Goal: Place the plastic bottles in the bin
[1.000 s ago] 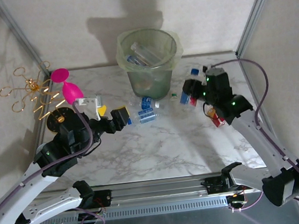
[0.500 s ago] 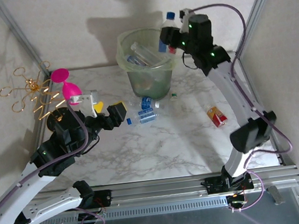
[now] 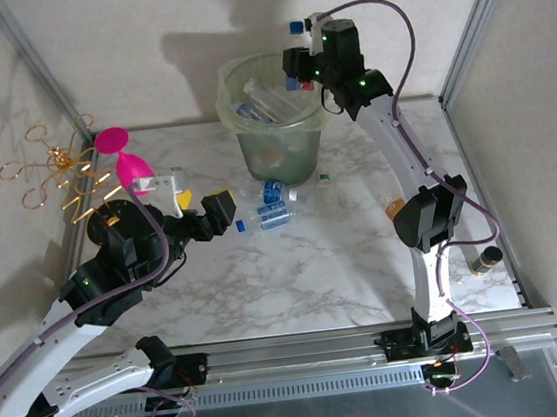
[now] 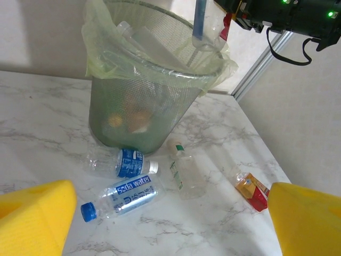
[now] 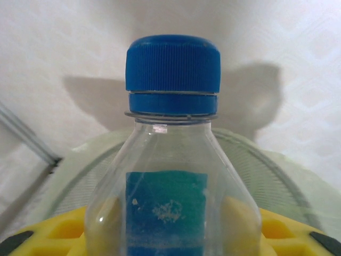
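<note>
My right gripper [image 3: 302,62] is shut on a clear bottle with a blue cap [image 5: 172,69] and blue label, held upright above the far right rim of the bin [image 3: 278,118]. The pale-green bin [image 4: 141,104] holds several bottles. On the marble in front of it lie a blue-labelled bottle [image 4: 120,162], a "soda water" bottle [image 4: 118,196], a clear green-labelled one [image 4: 186,172] and a red-yellow one [image 4: 252,189]. My left gripper [image 3: 221,213] hovers open over the table left of these, its yellow pads [image 4: 32,216] wide apart with nothing between them.
A pink ornament with gold wire [image 3: 118,164] stands at the back left. A small dark-capped bottle [image 3: 486,261] lies by the right frame rail. Walls and metal posts [image 3: 469,26] close in the back and sides.
My right arm lifted the blue-capped bottle from the table's right side up to the bin's rim, then shifted left over it. The left arm barely moved.
</note>
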Robot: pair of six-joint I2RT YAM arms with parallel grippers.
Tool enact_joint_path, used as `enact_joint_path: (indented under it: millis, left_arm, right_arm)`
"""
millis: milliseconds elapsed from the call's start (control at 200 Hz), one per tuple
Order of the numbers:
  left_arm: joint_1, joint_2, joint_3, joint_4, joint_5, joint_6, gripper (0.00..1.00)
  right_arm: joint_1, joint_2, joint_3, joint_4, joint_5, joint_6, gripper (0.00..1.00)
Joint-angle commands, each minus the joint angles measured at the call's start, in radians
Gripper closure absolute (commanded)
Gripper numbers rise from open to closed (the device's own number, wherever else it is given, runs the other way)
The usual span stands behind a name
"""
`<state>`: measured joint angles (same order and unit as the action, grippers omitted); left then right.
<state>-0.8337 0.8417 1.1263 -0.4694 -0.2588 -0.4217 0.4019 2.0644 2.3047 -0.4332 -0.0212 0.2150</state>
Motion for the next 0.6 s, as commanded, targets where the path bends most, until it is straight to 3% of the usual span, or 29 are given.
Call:
enact_joint_path:
  millis: [0,180,385,506,596]
  left_arm:
    - [0.010,0.003,0.027,-0.014,-0.024,0.015,0.08]
    - [0.009,0.021,0.026,-0.012,-0.023,0.018,0.08]
    - [0.008,0.033,0.027,-0.012,-0.021,0.018,0.08]
    - [0.008,0.034,0.021,-0.014,-0.017,0.017,0.08]
    - [0.008,0.036,0.020,-0.012,-0.016,0.016,0.08]
  right_arm:
    - [0.016,0.026,0.057,0.011,0.161,-0.102,0.54]
    - [0.069,0.079,0.055,0.066,0.283,-0.258,0.53]
    - [0.099,0.157,0.067,0.097,0.443,-0.334,0.53]
    - [0.113,0.169,0.041,0.104,0.450,-0.364,0.46]
    - [0.119,0.181,0.039,0.100,0.453,-0.370,0.31]
